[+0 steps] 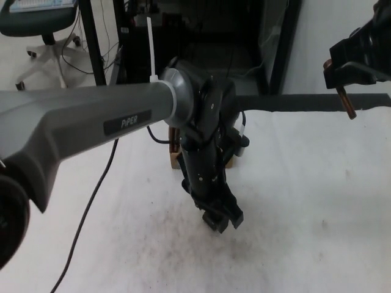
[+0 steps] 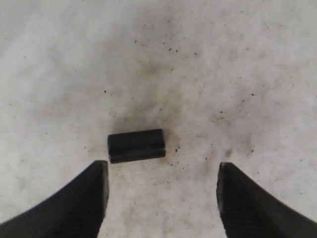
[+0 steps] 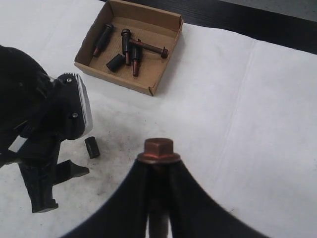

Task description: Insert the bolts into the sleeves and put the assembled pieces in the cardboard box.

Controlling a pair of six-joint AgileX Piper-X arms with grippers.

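Nearest the high camera: a grey arm link (image 1: 91,125) crosses the foreground and runs to a black wrist that points down at the white tabletop (image 1: 305,213). The wrist views show this is the left arm.

Left claw (image 2: 162,169): fingers apart and low over the tabletop, which is stained dark and speckled here. A short black cylindrical sleeve (image 2: 136,145) lies on its side on the tabletop just ahead of the gap. One of its ends is just beside one fingertip (image 2: 99,171), but I cannot tell whether they touch. The other fingertip is well apart from it. The claw is not holding the sleeve.

Right claw (image 3: 158,166): clamped on a copper-coloured bolt with a hexagonal flanged head (image 3: 158,148). The head stands just clear of the fingertips. In the high view this claw is raised above the tabletop at the far right, and the bolt's shank hangs below it, slightly tilted.

An open brown cardboard box (image 3: 114,78) sits on the tabletop beyond the left claw, well apart from the sleeve. Inside it lie several bolts, some apparently with black sleeves on them, and one loose short black sleeve (image 3: 115,63).

A black cable (image 1: 85,213) trails across the tabletop under the grey link.
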